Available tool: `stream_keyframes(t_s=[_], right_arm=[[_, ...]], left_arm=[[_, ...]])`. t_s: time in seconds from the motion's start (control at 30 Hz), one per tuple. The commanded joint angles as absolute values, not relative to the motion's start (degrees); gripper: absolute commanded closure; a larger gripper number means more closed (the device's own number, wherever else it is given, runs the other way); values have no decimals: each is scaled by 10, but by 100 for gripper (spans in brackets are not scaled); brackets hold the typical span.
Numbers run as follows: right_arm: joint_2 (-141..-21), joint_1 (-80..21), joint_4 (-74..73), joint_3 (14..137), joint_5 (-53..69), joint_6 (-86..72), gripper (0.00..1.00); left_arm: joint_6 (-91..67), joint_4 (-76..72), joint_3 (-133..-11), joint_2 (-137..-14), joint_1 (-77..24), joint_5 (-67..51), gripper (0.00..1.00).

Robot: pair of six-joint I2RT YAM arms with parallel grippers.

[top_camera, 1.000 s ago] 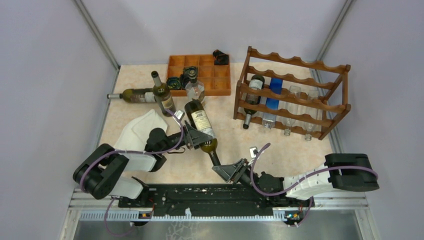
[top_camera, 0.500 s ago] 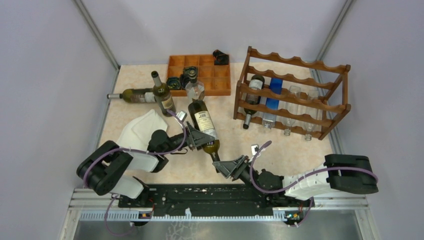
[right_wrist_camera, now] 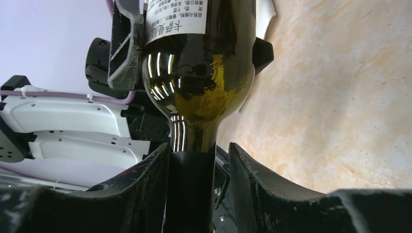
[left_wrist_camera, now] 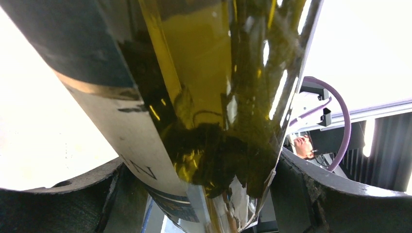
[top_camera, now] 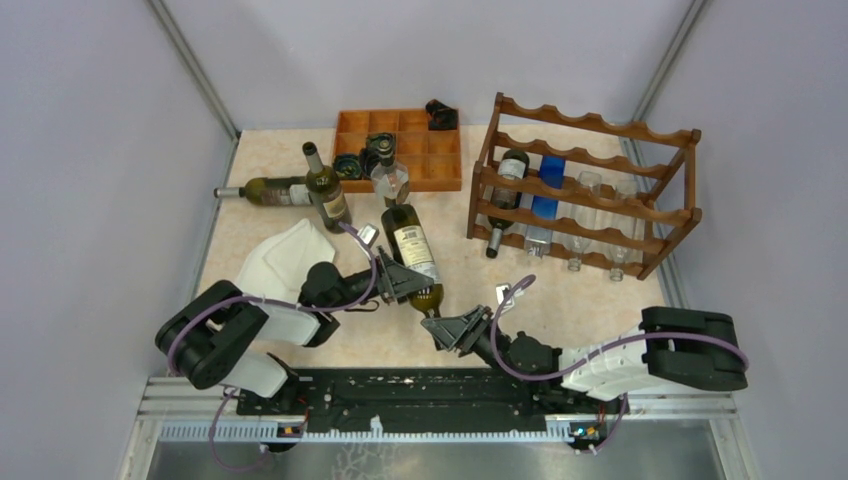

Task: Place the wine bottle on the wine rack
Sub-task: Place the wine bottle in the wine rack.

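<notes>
The wine bottle point(top_camera: 412, 252) is dark green with a white label and is held tilted above the table, neck toward the near edge. My left gripper point(top_camera: 400, 282) is shut on its upper body, which fills the left wrist view point(left_wrist_camera: 209, 97) between both fingers point(left_wrist_camera: 330, 189). My right gripper point(top_camera: 447, 326) is open around the neck. In the right wrist view the neck point(right_wrist_camera: 192, 184) lies against the left finger point(right_wrist_camera: 141, 189), with a gap to the right finger point(right_wrist_camera: 272, 189). The reddish-brown wine rack point(top_camera: 590, 130) stands at the back right.
The rack holds a dark bottle point(top_camera: 508, 185), a blue bottle point(top_camera: 546, 200) and clear bottles point(top_camera: 582, 220). An orange compartment tray point(top_camera: 440, 170) is at the back. Other bottles point(top_camera: 275, 190) point(top_camera: 325, 192) point(top_camera: 390, 178) and a white cloth point(top_camera: 285, 258) are on the left.
The left gripper has carried the bottle slightly right and swung it more in line with the table's depth. The right gripper has moved slightly forward, bringing its fingers around the neck.
</notes>
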State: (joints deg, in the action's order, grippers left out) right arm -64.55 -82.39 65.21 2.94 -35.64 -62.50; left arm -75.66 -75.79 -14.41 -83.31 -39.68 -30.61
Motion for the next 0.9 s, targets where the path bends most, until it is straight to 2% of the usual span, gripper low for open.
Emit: stream_keyframes(t_s=[0.0, 0.27, 0.37, 0.47, 0.53, 0.67, 0.87], right_arm=[[-660, -812, 697, 48, -336, -638, 54], [-657, -802, 685, 54, -330, -640, 55], [-659, -798, 682, 55, -326, -645, 64], [-664, -795, 688, 51, -322, -657, 69], [-667, -793, 688, 48, -319, -663, 68], [-671, -789, 678, 50, -312, -675, 57], [-677, -783, 669, 55, -309, -682, 59]], left_arm=[[-740, -847, -165, -833, -402, -293, 100], [-734, -844, -166, -836, -407, -291, 100], [-734, -843, -165, -838, -408, -291, 100], [-731, -842, -165, -839, -408, -287, 100], [-728, -839, -165, -838, -409, -286, 100], [-726, -835, -167, -839, -409, -286, 100], [-717, -815, -170, -831, -412, -279, 100]])
